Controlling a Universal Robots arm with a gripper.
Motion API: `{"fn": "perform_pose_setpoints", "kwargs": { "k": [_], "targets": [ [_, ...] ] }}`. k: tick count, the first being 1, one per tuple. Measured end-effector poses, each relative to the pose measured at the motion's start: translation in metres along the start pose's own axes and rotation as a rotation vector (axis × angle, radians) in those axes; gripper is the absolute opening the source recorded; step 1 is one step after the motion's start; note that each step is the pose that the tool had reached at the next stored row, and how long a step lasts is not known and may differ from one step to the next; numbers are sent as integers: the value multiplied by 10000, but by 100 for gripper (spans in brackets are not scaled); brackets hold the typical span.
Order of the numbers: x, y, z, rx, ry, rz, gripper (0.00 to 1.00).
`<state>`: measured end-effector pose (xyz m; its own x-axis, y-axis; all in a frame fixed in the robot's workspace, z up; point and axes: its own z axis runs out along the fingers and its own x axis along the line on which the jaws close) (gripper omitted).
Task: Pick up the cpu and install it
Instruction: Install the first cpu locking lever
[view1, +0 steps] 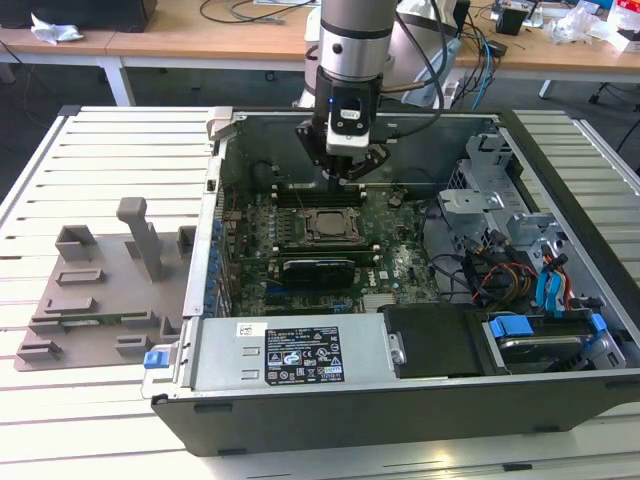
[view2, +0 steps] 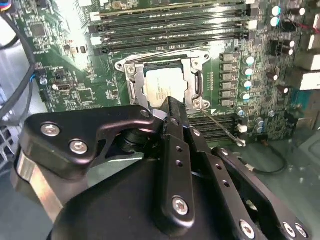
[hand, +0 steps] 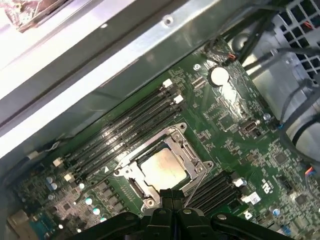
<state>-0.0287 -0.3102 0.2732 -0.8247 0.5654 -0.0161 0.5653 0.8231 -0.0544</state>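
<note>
Got the cpu lying flat inside the socket, silver top up. Seeing the gripper hovering right over the socket's edge, fingers pressed together, nothing pinched between them. Can't tell whether touching the socket.

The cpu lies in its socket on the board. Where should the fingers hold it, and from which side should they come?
From straight above: the cpu lies flat and the socket frame surrounds it, so no sideways approach seems open. Grip two opposite edges of its silvery top plate, where the frame leaves most room; the hold will probably be shallow.
</note>
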Motion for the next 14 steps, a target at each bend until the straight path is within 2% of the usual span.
{"fn": "perform_pose_setpoints", "kwargs": {
  "k": [4, 6, 10, 12, 14],
  "targets": [
    [0, 0, 0, -21, -68, -1256, 11],
    [0, 0, 0, -26, -84, -1544, 11],
    [0, 0, 0, -42, -140, -2580, 11],
    [-1, 1, 0, -54, -181, -3322, 11],
    [-1, 0, 0, -58, -195, -3581, 11]
  ]
}}
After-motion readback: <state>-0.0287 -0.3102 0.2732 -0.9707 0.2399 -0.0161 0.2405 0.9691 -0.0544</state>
